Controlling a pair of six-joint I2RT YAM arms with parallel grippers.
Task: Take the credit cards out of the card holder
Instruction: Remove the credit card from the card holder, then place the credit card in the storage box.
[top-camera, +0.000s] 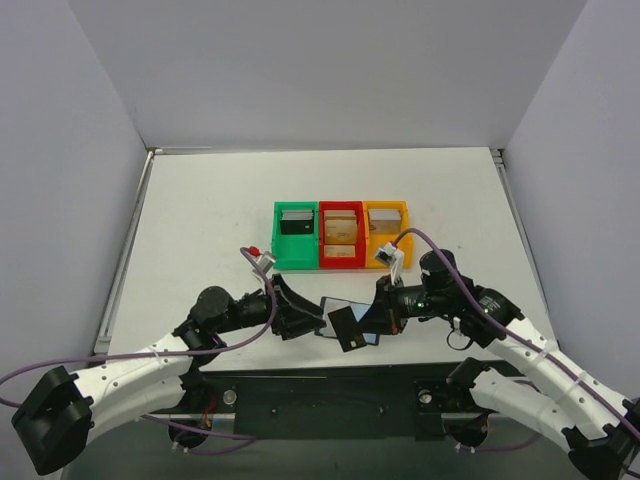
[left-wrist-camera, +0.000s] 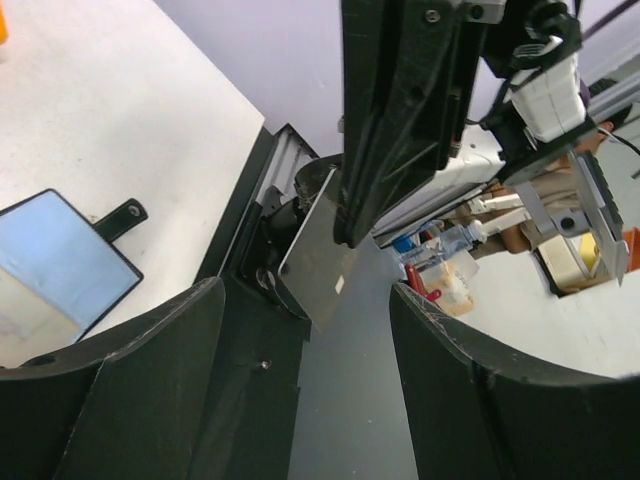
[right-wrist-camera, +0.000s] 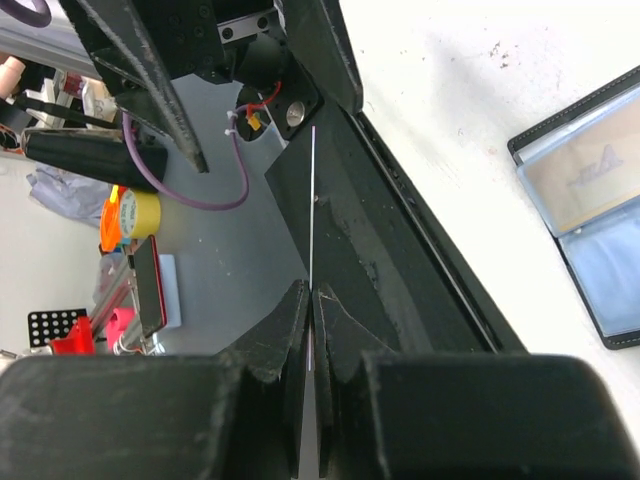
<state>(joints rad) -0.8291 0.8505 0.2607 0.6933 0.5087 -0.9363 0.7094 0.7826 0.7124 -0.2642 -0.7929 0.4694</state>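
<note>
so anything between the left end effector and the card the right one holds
nothing visible: the card, pinched in the shut right end effector, sits straight ahead of the open left end effector. the card holder lies aside

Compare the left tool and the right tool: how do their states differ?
The left tool stands wide open; the right tool is shut. The left tool holds nothing; the right tool pinches a thin card by its edge. Both face each other near the card holder.
</note>
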